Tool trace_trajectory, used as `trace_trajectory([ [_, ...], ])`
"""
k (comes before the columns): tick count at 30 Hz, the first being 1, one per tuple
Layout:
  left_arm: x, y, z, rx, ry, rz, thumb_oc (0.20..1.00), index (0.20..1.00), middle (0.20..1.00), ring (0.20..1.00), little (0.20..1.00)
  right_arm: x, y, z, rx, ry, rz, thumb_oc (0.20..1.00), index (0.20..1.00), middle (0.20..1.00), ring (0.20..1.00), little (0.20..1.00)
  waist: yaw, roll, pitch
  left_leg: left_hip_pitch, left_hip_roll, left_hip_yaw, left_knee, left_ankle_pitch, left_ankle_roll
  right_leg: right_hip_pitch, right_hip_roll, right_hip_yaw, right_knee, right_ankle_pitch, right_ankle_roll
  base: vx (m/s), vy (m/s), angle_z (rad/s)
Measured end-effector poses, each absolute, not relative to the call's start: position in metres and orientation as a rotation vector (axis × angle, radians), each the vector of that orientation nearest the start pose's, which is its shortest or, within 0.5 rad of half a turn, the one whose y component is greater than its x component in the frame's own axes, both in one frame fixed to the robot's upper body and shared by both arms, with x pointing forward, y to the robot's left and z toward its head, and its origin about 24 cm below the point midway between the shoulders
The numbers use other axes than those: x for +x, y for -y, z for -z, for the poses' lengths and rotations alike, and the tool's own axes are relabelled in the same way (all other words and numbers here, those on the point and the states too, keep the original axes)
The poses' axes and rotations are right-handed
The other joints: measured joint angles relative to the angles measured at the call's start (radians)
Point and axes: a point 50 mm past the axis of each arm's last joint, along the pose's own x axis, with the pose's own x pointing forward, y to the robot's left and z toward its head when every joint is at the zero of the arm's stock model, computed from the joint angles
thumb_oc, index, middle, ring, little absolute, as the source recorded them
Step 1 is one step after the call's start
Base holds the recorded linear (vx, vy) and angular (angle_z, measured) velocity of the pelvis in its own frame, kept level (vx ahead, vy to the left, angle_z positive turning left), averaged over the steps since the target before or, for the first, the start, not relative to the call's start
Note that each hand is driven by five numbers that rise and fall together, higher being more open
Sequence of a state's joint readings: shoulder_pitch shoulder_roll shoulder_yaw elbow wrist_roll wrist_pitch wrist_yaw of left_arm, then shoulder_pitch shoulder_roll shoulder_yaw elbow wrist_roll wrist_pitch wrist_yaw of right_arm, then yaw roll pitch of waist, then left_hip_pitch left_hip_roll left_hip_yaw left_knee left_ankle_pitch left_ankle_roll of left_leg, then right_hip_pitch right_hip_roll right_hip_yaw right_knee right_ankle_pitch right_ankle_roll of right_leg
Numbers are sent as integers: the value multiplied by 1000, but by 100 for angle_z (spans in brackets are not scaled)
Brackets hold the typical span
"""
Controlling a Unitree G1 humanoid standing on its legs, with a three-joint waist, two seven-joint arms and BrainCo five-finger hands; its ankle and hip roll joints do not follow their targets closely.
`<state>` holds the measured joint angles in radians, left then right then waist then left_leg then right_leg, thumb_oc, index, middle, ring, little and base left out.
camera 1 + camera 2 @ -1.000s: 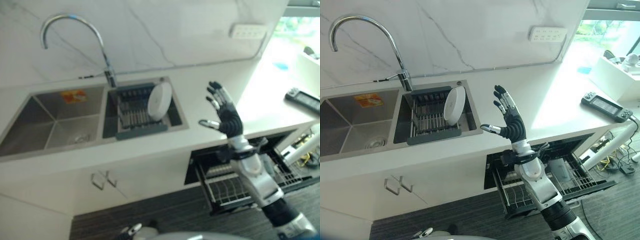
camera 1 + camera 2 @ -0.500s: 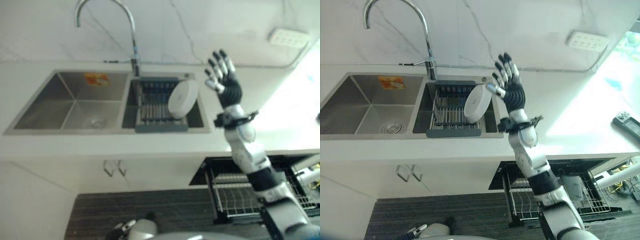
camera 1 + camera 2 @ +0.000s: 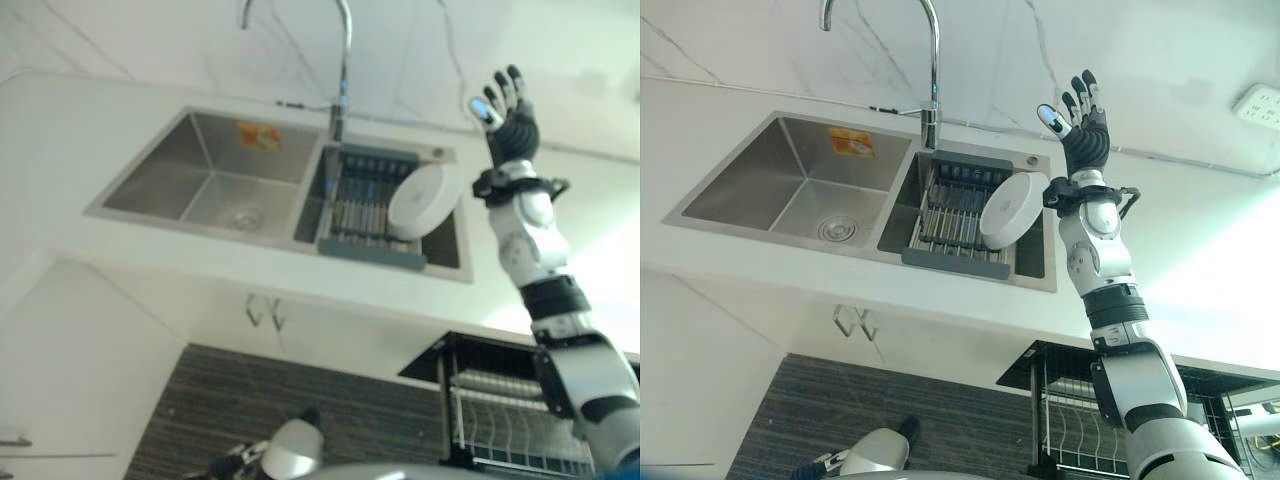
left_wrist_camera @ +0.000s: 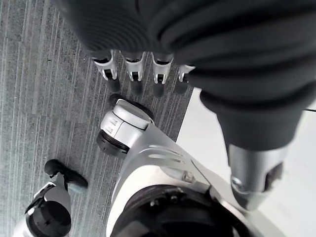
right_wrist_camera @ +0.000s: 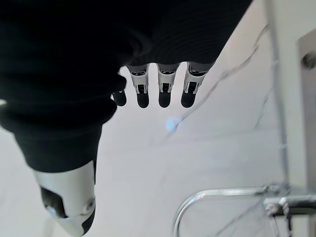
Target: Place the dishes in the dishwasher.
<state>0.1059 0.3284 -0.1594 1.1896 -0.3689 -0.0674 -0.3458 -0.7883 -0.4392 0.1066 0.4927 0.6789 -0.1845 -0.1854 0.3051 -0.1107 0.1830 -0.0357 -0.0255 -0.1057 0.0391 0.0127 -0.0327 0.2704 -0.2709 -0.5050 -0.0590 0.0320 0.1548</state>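
Reaching toward the dishes, judging by the raised right hand (image 3: 1083, 128), with nothing yet grasped and the pick-up not yet begun. Starting at the left edge of the white countertop (image 3: 720, 270): lying sunk into it, a steel double sink (image 3: 800, 190), its left basin bare apart from a drain (image 3: 837, 229) and an orange sticker (image 3: 857, 142) on the back wall. Rising from the sink's back edge between the two basins, a curved chrome faucet (image 3: 932, 60). Sitting in the right basin, a dark dish rack (image 3: 955, 215), and leaning on edge at the rack's right end, a round white plate (image 3: 1013, 210), the task's dish. Hovering just right of the plate and above the countertop's back edge, the right hand with fingers straight and spread wide, holding nothing. Hanging low over the striped grey floor (image 4: 29, 98) in its wrist view, the left hand (image 4: 148, 29), fingers relaxed and empty. Standing open below the countertop's front edge at far right, the dishwasher (image 3: 1060, 385) with its wire rack (image 3: 1070, 430) pulled out. Calling next, probably, for lowering the right hand leftward onto the plate's rim and closing around it. Backing everything, a white marble wall (image 3: 760, 40) with a power outlet (image 3: 1262, 103).
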Motion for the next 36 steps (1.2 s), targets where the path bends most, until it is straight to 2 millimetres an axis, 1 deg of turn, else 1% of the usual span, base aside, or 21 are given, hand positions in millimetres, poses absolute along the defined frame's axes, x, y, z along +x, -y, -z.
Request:
trace_trajectory([
  [2,58,-251,156,-140,-1197,2,1000,1000,1000,1000,1000,378,207,-196,257,380,129,1000,1000,1000,1000,1000,1,2,1,-1,0,-1,0,1,-1,0,0,-1,-1,-1,-1,0,0,0],
  [11,63,-248,156,-129,-1192,27,1000,1000,1000,1000,1000,377,212,-194,273,380,203,1000,1000,1000,1000,1000,-1,29,22,-38,-6,-16,37,2,-5,-13,3,-2,-4,-2,-3,6,-4,5],
  [14,63,-247,157,-123,-1197,39,1000,1000,1000,1000,1000,378,213,-193,276,376,217,1000,1000,1000,1000,1000,0,31,25,-39,-5,-16,37,3,-7,-14,3,-1,-5,-3,-3,2,-5,-1],
  [16,68,-246,156,-120,-1181,45,1000,1000,1000,1000,1000,378,217,-189,279,373,246,1000,1000,1000,1000,1000,0,32,28,-39,-5,-16,37,4,-6,-14,3,0,-6,-11,-16,0,0,0],
  [18,77,-245,154,-116,-1153,55,1000,1000,1000,1000,1000,378,218,-188,279,368,254,1000,1000,1000,1000,1000,-2,38,39,-50,-3,-16,52,3,-6,-15,6,1,-8,-16,-18,0,0,0],
  [20,79,-244,153,-120,-1144,63,1000,1000,1000,1000,1000,378,218,-185,278,358,258,1000,1000,1000,1000,1000,-2,41,41,-51,-3,-16,52,3,-5,-15,7,1,-8,-16,-18,0,0,0],
  [22,80,-243,153,-125,-1143,71,1000,1000,1000,1000,1000,379,214,-182,290,350,252,1000,1000,1000,1000,1000,-3,42,42,-53,-2,-15,52,1,-2,-15,7,2,-9,-17,-18,0,0,0],
  [25,83,-242,153,-131,-1136,77,1000,1000,1000,1000,1000,380,202,-167,322,299,241,1000,1000,1000,1000,1000,-6,45,44,-54,-2,-12,52,0,-2,-17,6,3,-9,-18,-19,0,0,0],
  [26,84,-242,152,-132,-1134,78,1000,1000,1000,1000,1000,380,198,-165,332,292,240,1000,1000,1000,1000,1000,-6,49,46,-54,-2,-9,53,0,-1,-17,5,4,-9,-18,-19,0,0,0],
  [29,84,-242,153,-145,-1136,66,1000,1000,1000,1000,1000,380,195,-163,341,283,246,1000,1000,1000,1000,1000,-5,57,50,-55,-2,4,54,-1,0,-17,1,4,-9,-18,-19,0,0,0],
  [36,85,-241,152,-146,-1132,67,1000,1000,1000,1000,1000,380,196,-162,350,280,270,1000,1000,1000,1000,1000,-3,58,50,-51,-1,1,54,5,-9,-17,3,3,-8,-18,-19,-6,-22,0],
])
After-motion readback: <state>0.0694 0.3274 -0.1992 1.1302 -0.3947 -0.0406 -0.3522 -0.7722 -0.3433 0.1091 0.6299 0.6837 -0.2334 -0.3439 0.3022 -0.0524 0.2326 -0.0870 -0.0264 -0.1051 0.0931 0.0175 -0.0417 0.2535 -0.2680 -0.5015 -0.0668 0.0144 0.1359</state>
